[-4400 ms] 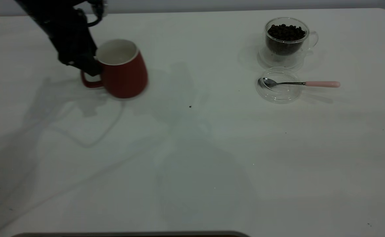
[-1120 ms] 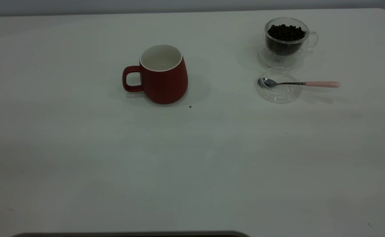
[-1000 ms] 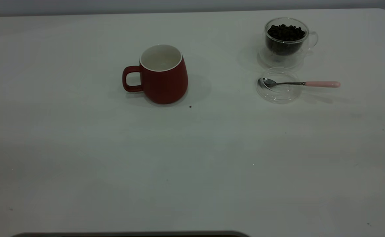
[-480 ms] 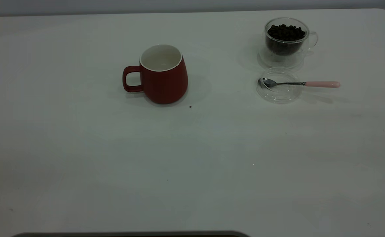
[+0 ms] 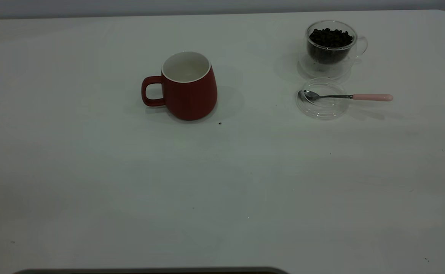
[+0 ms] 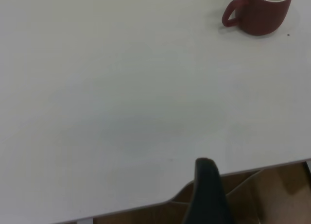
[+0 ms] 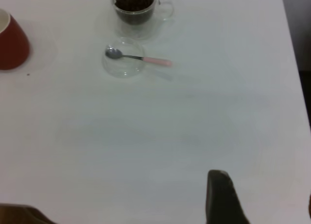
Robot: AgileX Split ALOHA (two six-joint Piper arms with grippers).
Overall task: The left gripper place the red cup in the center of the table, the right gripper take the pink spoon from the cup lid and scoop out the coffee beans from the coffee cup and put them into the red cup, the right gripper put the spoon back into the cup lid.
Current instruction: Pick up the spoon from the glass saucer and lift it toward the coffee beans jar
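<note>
The red cup stands upright and empty near the middle of the table, handle to the left; it also shows in the left wrist view and the right wrist view. The glass coffee cup full of coffee beans stands at the back right. In front of it lies the clear cup lid with the pink spoon across it, bowl in the lid, handle pointing right. Neither gripper shows in the exterior view. My left gripper is open, far from the red cup. My right gripper is open, far from the spoon.
A small dark speck lies on the white table just in front of the red cup. In the left wrist view the table's edge and a brown floor beyond it show by the finger.
Earlier the left gripper held the red cup by its handle at the left. The cup now stands free near the centre and the left arm has withdrawn from the exterior view. Nothing has moved in the last second.
</note>
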